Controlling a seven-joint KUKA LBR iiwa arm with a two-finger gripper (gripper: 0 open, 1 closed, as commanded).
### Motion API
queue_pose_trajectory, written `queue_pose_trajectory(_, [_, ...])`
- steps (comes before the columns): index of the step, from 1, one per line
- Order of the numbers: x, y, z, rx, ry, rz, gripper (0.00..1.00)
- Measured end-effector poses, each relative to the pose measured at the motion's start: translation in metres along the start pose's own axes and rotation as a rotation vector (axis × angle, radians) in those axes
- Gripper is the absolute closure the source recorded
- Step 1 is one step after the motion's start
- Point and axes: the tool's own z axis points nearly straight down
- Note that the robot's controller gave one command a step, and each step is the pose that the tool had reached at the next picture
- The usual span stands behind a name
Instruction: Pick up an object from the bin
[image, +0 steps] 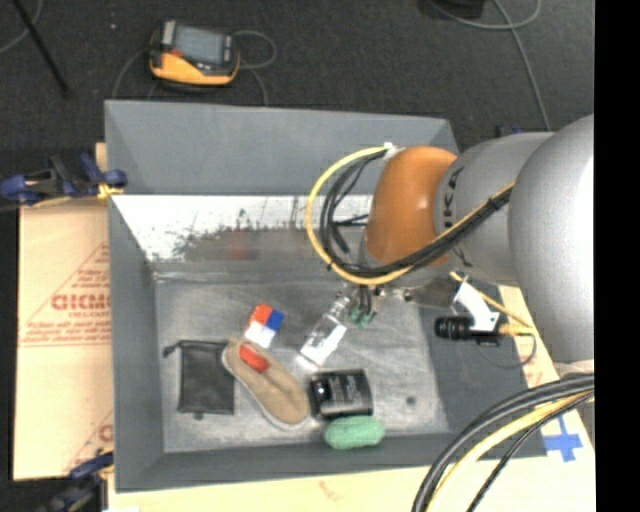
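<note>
Fingers (358, 313) at upper end of clear plastic packet (322, 342), mid-frame; can't tell their opening or grip.

A single camera looks steeply down on the grey bin (270, 140) from above and slightly to one side, close enough to frame the whole bin and some floor around it, with the arm (530, 210) at the right
</note>
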Motion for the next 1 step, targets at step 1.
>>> queue_pose_trajectory(1, [0.0001, -0.0004, -0.0152, 0.001, 0.001, -0.001, 1.00])
